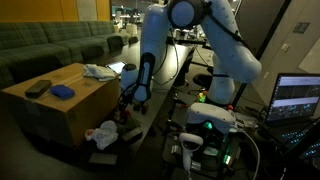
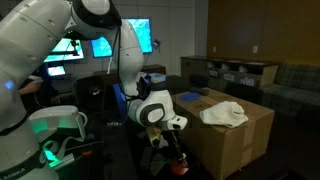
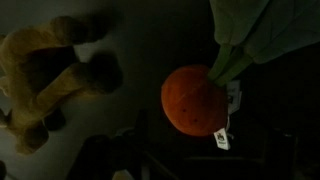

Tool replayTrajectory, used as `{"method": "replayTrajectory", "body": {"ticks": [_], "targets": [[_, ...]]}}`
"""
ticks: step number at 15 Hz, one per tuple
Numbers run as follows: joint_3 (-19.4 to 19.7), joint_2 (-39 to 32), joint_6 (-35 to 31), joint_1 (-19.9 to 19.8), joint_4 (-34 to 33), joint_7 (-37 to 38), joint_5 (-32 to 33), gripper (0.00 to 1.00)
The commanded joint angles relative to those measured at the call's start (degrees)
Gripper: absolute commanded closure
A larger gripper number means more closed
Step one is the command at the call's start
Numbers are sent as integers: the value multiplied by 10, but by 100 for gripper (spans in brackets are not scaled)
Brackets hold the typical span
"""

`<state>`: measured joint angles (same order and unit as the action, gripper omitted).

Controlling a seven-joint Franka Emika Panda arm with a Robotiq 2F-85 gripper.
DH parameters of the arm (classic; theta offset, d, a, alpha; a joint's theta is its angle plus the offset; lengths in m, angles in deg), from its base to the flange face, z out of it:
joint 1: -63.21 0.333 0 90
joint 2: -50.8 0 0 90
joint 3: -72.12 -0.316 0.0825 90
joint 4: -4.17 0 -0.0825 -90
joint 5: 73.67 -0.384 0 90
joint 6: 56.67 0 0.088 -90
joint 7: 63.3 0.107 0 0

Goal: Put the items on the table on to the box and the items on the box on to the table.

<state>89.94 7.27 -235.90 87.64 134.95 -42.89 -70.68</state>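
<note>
Hovering low over the table (image 3: pixel 140 40), the gripper (image 1: pixel 128 103) hung just to the right of the box (image 1: pixel 60 115) in an exterior view. The claw stood almost fully open, though its fingers showed only faintly in the dark of the wrist view and were too small to judge by in both exterior views. Nothing was seen held in it.

The wrist view showed an orange plush vegetable (image 3: pixel 195 100) lying free on the dark tabletop, right of centre. Its green cloth leaves (image 3: pixel 255 30) trailed up to the far right, and a white tag (image 3: pixel 222 140) hung at its near side. Well to its left lay a yellow-brown plush toy (image 3: pixel 50 80), apart from it.

On the flat top of the box there were a white cloth (image 2: pixel 225 113), a small blue item (image 1: pixel 62 92) and a dark flat item (image 1: pixel 37 88). None of the three had yet been carried to the table.

The orange plush was probably light, soft and squashy, with a fuzzy skin that would not slip. It looked in no danger of breaking. The round body seemed the best hold, with the jaws set across its widest part and closed until the stuffing gave a little. A pinch on the leaves or tag would likely leave the body swinging. The white cloth would be limp, so it would want bunching at a raised fold.
</note>
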Motion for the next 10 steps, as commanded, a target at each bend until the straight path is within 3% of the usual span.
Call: {"method": "replayTrajectory", "body": {"ticks": [1, 5, 10], "targets": [[-7, 45, -39, 9, 46, -53, -6, 0], [-82, 92, -84, -36, 96, -128, 7, 0], [-184, 124, -88, -90, 144, -184, 14, 0]]}}
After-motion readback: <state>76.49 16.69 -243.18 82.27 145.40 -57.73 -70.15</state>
